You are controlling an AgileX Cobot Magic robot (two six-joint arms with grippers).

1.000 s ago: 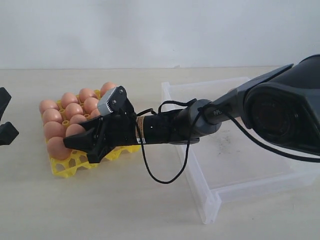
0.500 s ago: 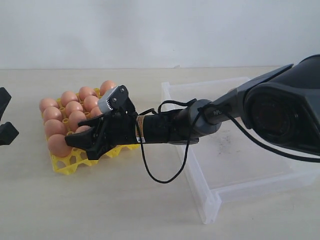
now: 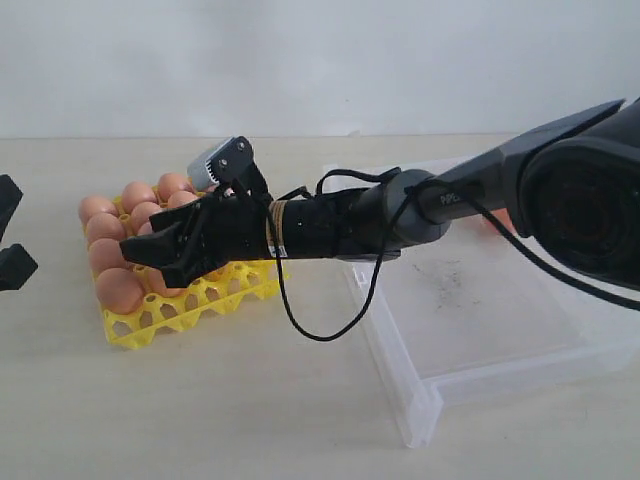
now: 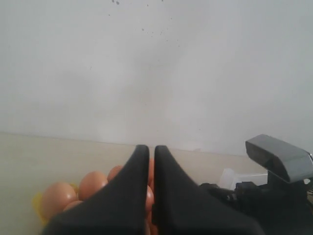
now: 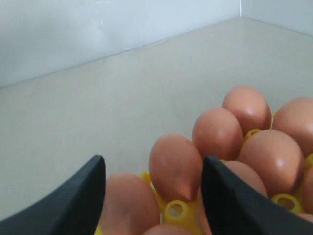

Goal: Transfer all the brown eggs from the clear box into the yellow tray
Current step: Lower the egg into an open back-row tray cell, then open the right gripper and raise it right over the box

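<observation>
Exterior view: right tool point(image 3: 143, 266) was seen with jaws spread apart above the yellow tray point(image 3: 190, 305), nothing gripped.
Brown eggs point(image 3: 120, 290) were seated in tray cups, beside the clear box point(image 3: 500, 330) on the table point(image 3: 250, 400); left tool point(image 4: 150, 152) jaws were pressed together, off at the side.

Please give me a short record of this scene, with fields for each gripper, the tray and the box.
right gripper: open, empty, over the yellow tray
left gripper: shut, empty
yellow tray: brown eggs fill the left cups; cups on the right side empty
clear box: mostly bare; one orange-brown shape partly hidden behind the right arm
</observation>
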